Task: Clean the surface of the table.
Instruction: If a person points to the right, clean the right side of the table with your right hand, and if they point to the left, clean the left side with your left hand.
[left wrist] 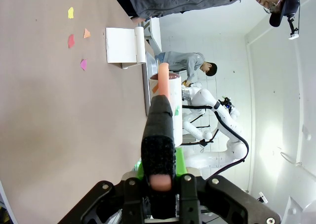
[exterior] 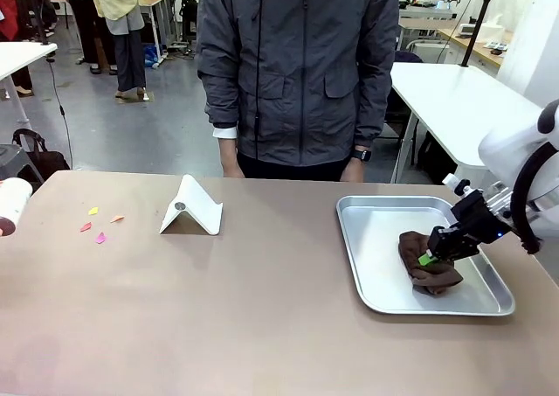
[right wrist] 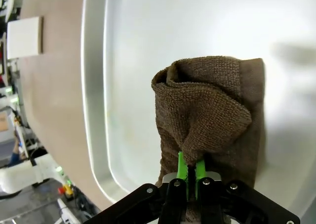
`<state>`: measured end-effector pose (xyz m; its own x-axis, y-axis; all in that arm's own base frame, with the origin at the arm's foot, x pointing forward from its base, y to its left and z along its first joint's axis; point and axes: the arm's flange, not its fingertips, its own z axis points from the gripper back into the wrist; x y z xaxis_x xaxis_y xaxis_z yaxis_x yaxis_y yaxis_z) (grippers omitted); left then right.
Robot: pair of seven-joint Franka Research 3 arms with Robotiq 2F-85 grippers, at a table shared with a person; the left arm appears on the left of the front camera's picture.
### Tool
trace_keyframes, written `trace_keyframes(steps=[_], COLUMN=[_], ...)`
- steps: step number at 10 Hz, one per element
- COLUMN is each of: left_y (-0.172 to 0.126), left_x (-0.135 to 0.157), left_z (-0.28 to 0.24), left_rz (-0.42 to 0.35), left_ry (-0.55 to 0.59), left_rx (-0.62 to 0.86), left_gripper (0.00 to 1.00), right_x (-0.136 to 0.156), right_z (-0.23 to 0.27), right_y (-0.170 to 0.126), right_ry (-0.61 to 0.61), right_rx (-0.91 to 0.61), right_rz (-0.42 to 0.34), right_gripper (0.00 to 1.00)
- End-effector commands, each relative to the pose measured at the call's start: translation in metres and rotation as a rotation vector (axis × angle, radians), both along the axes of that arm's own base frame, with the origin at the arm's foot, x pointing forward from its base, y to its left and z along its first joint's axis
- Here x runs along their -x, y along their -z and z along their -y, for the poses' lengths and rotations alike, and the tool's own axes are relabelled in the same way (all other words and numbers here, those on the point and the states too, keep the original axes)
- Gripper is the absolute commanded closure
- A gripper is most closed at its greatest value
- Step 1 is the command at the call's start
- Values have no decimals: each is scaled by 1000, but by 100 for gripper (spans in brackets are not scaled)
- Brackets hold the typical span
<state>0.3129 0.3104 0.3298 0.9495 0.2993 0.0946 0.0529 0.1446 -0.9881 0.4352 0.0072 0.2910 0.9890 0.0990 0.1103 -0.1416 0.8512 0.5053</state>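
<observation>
The brownish-tan table carries several small coloured paper scraps at its left; in the left wrist view the scraps lie ahead on the table. My left gripper is shut on the pinkish handle of a white roller, whose roll shows at the table's far left edge. My right gripper is down in the silver tray, shut on a crumpled brown cloth. In the right wrist view its green pads pinch a fold of the cloth.
A white folded stand sits upright between the scraps and the tray. A person in a grey jacket stands at the far edge, hands hanging by their sides. The tray's raised rim borders the cloth.
</observation>
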Motion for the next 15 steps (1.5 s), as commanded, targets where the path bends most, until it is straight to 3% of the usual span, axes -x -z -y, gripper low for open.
trace_keyframes(steps=[1,2,7,9,10,12,15], left_y=[-3,-3,-3,-3,-3,-3,-3], left_x=[3,3,3,3,3,3,3], left_z=[1,1,1,1,1,1,1], left_rz=[20,20,20,20,20,20,20], left_ry=[8,8,8,8,8,8,8], left_rx=[10,10,10,10,10,10,10], left_gripper=[100,100,100,100,100,100,100], right_x=[4,5,-17,-22,-24,-24,-18], right_z=[0,-1,7,17,26,45,75], right_y=[4,4,-4,-3,-7,-21,-32], right_ry=[-96,-115,191,283,320,364,307], right_rx=[-8,-25,-225,-187,-243,-506,-873], right_rz=[-29,-21,181,215,233,203,53], right_gripper=[94,94,94,94,94,94,94])
